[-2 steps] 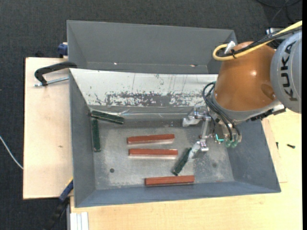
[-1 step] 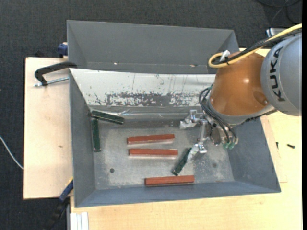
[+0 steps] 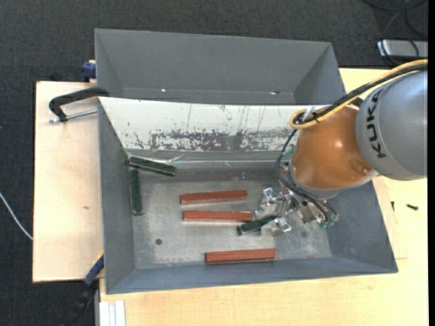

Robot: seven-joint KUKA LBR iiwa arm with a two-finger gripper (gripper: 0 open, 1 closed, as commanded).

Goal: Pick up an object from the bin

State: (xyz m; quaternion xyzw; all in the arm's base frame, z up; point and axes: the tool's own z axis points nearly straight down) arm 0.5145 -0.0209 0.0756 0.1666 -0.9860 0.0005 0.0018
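1. Looking at the gripper (image 3: 280, 217) first, we see it low over the floor of the bin (image 3: 114, 236), centre-right. Its metal parts are a tangle w/ cables and the orange wrist cover (image 3: 326, 151) blocks what's above, so we can't tell whether it's clenched or released
2. A short dark green bar (image 3: 250, 227) sticks out at the gripper's left side. Its right end is lost in the metalwork, so we can't say if it's gripped or merely touched
3. That bar's long axis runs approx left-right w/ a slight tilt, the visible end lower in view and pointing lower-left
4. The visible end lies just beside the right end of the middle red-brown bar (image 3: 216, 216). The upper red-brown bar (image 3: 213, 197) lies above it, the lower red-brown bar (image 3: 240, 255) near the front wall; all 3 run approx left-right
5. A slanted green bar (image 3: 152, 166) and a green bar along the left wall (image 3: 136, 191) lie well apart from the gripper
6. Bare floor is open at lower-left; room btw gripper and right wall is tight
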